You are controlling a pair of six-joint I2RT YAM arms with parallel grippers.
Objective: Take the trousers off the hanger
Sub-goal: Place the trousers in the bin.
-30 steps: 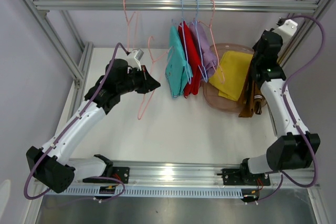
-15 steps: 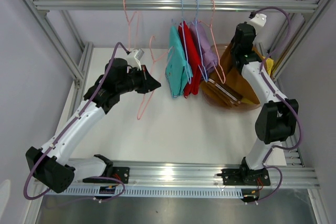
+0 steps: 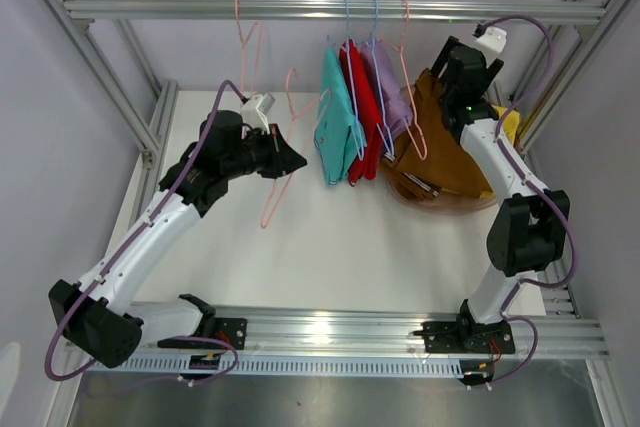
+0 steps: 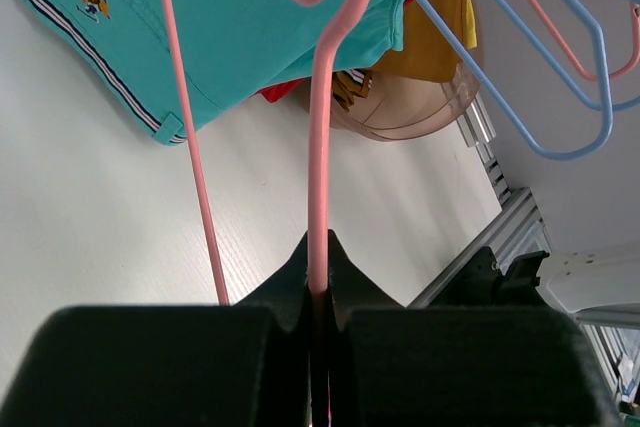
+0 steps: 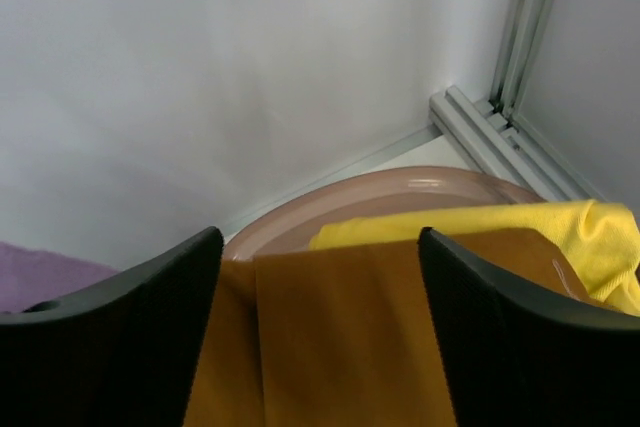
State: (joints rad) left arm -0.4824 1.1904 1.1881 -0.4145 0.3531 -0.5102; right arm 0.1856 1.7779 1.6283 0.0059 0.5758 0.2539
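Teal trousers [image 3: 338, 127], red trousers [image 3: 365, 119] and lavender trousers [image 3: 396, 99] hang on hangers from the top rail. Brown trousers [image 3: 442, 145] lie draped in the pinkish tub [image 3: 400, 187] over the yellow trousers [image 3: 508, 123]. My right gripper [image 3: 458, 65] hovers open above the tub's back. In the right wrist view the brown trousers [image 5: 330, 347] lie loose under the spread right gripper [image 5: 320, 247], with the yellow trousers [image 5: 450, 222] behind. My left gripper [image 3: 290, 159] is shut on a bare pink hanger [image 3: 283, 117]; the left wrist view shows the left gripper [image 4: 318, 247] pinching the hanger's wire [image 4: 320, 147].
A second bare pink hanger [image 3: 248, 42] hangs on the rail [image 3: 200, 10] at the left. Blue and pink hangers [image 4: 560, 67] carry the hung trousers. Frame posts stand at both back corners, and the back wall is close behind the tub [image 5: 400, 187].
The right arm swung from the table's right side to above the tub with the brown trousers, then opened and let them drop over the yellow ones. The left arm stayed still.
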